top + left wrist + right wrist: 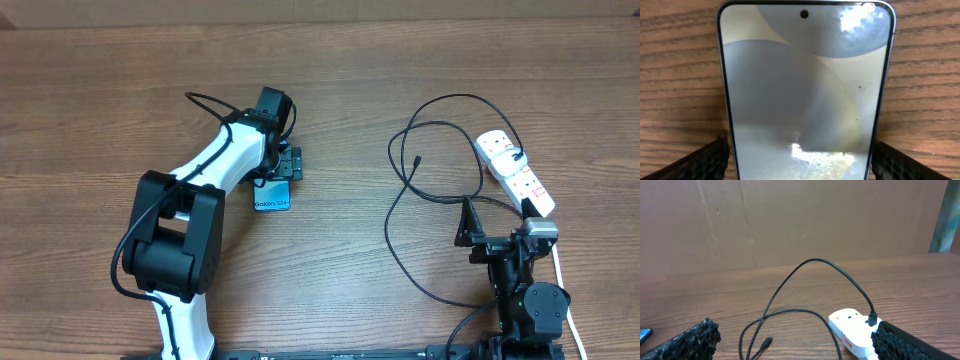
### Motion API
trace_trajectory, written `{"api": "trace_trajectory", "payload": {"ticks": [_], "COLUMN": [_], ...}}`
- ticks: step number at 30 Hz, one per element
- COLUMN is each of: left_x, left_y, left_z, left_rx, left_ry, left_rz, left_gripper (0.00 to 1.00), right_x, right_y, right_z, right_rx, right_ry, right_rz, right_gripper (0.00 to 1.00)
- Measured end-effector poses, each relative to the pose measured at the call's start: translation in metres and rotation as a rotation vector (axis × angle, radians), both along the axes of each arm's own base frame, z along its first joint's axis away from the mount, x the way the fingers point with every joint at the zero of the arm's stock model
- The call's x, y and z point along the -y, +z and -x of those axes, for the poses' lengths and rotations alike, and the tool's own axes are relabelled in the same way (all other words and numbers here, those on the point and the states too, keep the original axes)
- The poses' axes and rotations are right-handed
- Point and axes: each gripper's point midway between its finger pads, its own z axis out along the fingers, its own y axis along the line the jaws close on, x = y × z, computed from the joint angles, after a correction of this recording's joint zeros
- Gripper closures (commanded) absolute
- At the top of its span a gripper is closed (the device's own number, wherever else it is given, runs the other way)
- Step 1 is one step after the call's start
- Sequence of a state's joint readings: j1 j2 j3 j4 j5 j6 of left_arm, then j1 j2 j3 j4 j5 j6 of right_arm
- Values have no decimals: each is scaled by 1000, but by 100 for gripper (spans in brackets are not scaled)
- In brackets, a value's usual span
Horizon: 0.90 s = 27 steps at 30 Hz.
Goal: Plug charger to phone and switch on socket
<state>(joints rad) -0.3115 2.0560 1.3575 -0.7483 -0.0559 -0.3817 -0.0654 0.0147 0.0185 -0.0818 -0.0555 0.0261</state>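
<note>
The phone (pixel 805 90) lies flat on the wooden table, screen up, and fills the left wrist view. My left gripper (pixel 800 150) straddles its middle, one black pad against each long edge. From overhead, the phone (pixel 272 197) pokes out below the left gripper (pixel 285 165). The charger (pixel 420 200) loops over the table on the right, its small connector tip (pixel 767 341) lying free and its other end plugged into the white socket (pixel 852 330). My right gripper (pixel 800 347) hovers open just short of the socket (pixel 515 172), with nothing between its fingers.
A brown cardboard wall (pixel 790 220) stands behind the table. The socket's white cord (pixel 562 275) runs down past the right arm's base (pixel 530 300). The left arm (pixel 190 215) stretches diagonally across the left half of the table.
</note>
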Motion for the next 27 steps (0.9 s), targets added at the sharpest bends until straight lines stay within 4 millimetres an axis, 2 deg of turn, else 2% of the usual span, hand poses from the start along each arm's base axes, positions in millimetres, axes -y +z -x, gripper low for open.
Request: {"api": "trace_trajectory", "payload": {"ticks": [4, 12, 22, 27], "left_x": [0, 0, 4, 12], "left_y": [0, 1, 3, 6], "left_z": [0, 0, 6, 23], "left_rx": [0, -1, -59, -157], "left_ry": [0, 0, 1, -1], "left_rz": [0, 2, 51, 108], "left_gripper": [24, 34, 36, 37], "right_x": [0, 0, 0, 0], "right_y": [0, 0, 0, 0], "right_z": [0, 0, 0, 0], "right_rx": [0, 0, -1, 0], "right_ry": [0, 0, 0, 0], "right_rz": [0, 0, 1, 1], "right_gripper": [0, 0, 0, 0]}}
